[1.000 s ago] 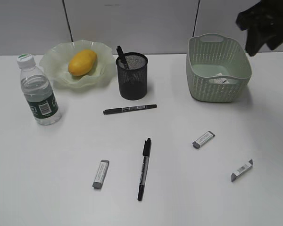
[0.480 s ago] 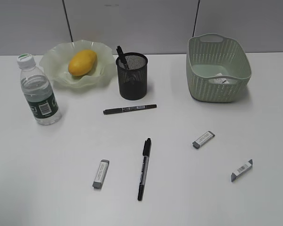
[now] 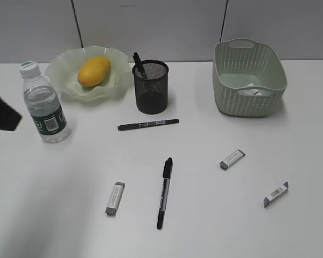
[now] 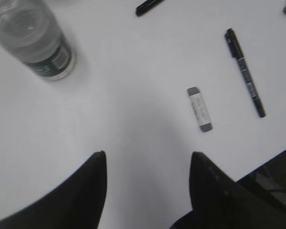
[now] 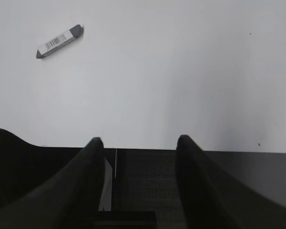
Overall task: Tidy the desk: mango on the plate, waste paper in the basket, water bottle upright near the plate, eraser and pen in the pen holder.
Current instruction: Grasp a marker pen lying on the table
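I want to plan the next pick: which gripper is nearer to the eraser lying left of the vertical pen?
Left. The left gripper hangs open above the table with that eraser just ahead. The right gripper is at the table's edge, near another eraser.

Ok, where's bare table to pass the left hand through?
Bare: front left, between the water bottle and near-left eraser; also the right front corner past the far-right eraser. Crowded: between pen holder and the two loose pens.

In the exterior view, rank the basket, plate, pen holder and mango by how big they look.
1. Basket and plate: look about alike, so I will not split them.
2. Pen holder.
3. Mango, smallest.
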